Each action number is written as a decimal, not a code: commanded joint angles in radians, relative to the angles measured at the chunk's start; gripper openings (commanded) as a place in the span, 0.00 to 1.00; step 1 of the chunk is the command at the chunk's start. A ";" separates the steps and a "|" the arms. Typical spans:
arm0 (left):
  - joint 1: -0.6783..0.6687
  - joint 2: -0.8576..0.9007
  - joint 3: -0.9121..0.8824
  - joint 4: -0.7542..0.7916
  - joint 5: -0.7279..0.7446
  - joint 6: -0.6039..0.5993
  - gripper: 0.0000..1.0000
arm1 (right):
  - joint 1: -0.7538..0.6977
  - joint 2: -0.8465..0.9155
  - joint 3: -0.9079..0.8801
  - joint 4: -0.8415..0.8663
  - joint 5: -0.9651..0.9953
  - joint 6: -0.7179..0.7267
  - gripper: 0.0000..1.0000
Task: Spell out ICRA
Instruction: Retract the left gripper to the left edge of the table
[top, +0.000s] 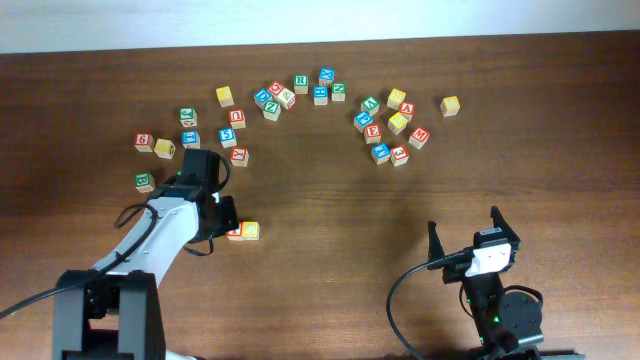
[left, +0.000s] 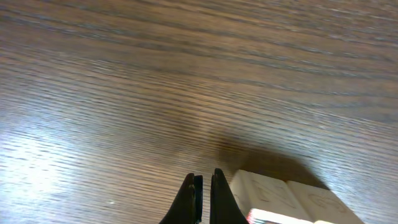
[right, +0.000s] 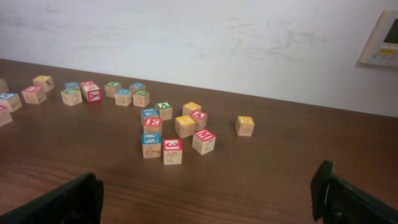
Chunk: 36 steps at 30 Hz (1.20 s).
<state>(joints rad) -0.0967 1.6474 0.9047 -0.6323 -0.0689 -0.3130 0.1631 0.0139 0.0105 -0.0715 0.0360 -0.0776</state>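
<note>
A red-faced cube (top: 235, 232) and a yellow-faced cube (top: 250, 231) sit side by side on the table's near left. My left gripper (top: 222, 214) is shut and empty, just left of the red one. In the left wrist view its closed fingertips (left: 189, 194) stand beside the red cube's pale side (left: 264, 194), with the yellow cube (left: 320, 205) behind it. The green "R" cube (top: 300, 83) (right: 112, 88) lies at the back centre. The red "A" cube (top: 406, 110) (right: 199, 117) sits in the right cluster. My right gripper (top: 466, 234) (right: 205, 199) hangs open and empty at the front right.
Several other letter and digit cubes lie scattered across the back: a left group around a red "6" cube (top: 144, 141), a middle group near a yellow cube (top: 225, 96), and a right cluster with a lone yellow cube (top: 450, 105). A white wall (right: 199, 37) rises behind the table.
</note>
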 joint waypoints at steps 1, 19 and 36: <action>0.025 -0.011 -0.010 -0.011 -0.070 -0.016 0.00 | -0.007 -0.008 -0.005 -0.008 0.001 0.012 0.98; 0.414 -0.011 -0.006 0.049 -0.068 -0.064 0.15 | -0.007 -0.008 -0.005 -0.008 0.001 0.012 0.98; 0.436 -0.011 -0.006 0.037 -0.070 -0.064 0.99 | -0.007 -0.008 -0.005 -0.008 0.001 0.012 0.98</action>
<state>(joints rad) 0.3344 1.6474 0.9047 -0.5938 -0.1318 -0.3744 0.1631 0.0139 0.0105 -0.0711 0.0364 -0.0780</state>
